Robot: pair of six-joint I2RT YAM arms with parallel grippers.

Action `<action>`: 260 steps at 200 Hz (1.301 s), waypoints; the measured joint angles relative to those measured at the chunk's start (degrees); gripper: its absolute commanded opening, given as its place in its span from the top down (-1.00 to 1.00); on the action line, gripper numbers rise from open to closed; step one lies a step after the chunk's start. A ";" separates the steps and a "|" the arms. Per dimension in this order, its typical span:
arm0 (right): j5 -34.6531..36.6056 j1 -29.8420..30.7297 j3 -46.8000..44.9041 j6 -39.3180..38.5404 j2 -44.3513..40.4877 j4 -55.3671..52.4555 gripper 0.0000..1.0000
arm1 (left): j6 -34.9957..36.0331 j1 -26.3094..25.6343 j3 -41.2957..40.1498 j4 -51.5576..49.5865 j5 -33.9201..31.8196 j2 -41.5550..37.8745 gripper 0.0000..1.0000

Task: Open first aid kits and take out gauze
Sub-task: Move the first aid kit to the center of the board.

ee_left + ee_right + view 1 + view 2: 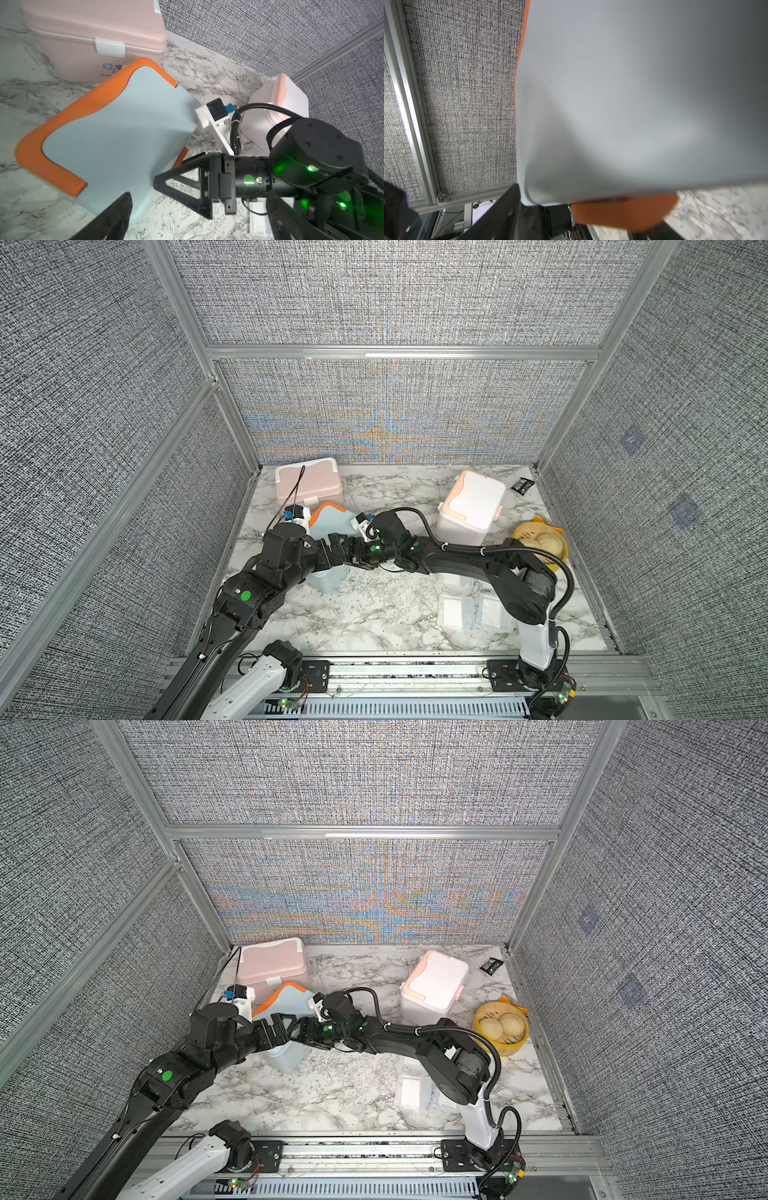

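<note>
Tools (347, 552) meeting at tilted blue-and-orange kit (332, 522), gauze packets (455, 611) nearby

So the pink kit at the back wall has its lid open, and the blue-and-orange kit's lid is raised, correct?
Not quite: the pink kit is closed, its white latch fastened, as the left wrist view shows. The blue-and-orange kit's lid is indeed raised.

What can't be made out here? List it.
- Blue kit interior: under the left arm in both top views, behind its raised lid in the left wrist view.
- Right wrist view: the blurred lid fills it.
- Gauze packets: partly under the right arm.
- Black wrapper: too small to read.
</note>
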 measured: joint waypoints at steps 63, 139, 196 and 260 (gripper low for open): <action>5.77 -0.28 -0.15 2.67 1.18 3.82 -0.82 | -0.04 0.68 -0.79 -1.84 -1.33 -0.44 -0.99; 8.22 -0.83 -14.97 -9.16 -20.17 -4.66 -0.98 | -2.47 2.05 -8.79 -1.51 0.50 0.50 -0.99; 15.08 -3.72 -22.71 -18.73 -37.09 -17.86 -0.98 | -4.17 4.17 -13.70 0.92 1.77 1.99 -0.99; 20.04 -12.28 -28.37 -23.98 -51.49 -27.39 -0.98 | -4.52 10.12 -13.44 5.81 1.99 9.07 -0.99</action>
